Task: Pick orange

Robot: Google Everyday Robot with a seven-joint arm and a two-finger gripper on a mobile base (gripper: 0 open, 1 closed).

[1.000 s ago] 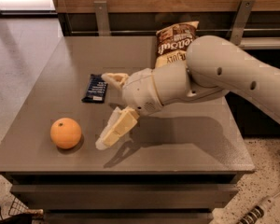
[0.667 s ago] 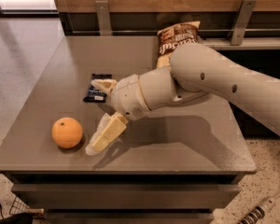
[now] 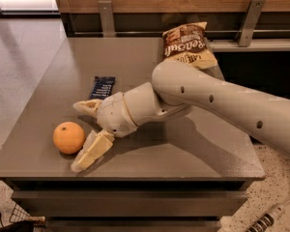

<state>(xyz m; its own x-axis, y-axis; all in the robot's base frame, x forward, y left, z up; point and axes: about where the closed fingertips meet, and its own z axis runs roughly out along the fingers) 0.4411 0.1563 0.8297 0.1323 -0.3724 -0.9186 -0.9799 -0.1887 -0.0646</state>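
The orange [image 3: 68, 137] is round with a small dark stem dot on top and sits near the front left corner of the grey table [image 3: 198, 151]. My gripper [image 3: 77, 136] is open at the orange's right side, low over the tabletop. One cream finger [image 3: 87, 105] lies behind and above the orange. The other finger [image 3: 93, 151] lies in front, right against the fruit's lower right side. The orange rests on the table at the mouth of the open fingers. My thick cream arm reaches in from the right.
A dark blue snack bar [image 3: 102, 87] lies flat just behind the gripper. A brown chip bag [image 3: 187, 45] stands at the back of the table, behind my arm. The table's front edge is close below the orange. A wooden wall with metal brackets runs behind.
My arm has swung left and down toward the orange. The open fingers, which were well to its right, now sit on either side of its right half. The orange has not moved.
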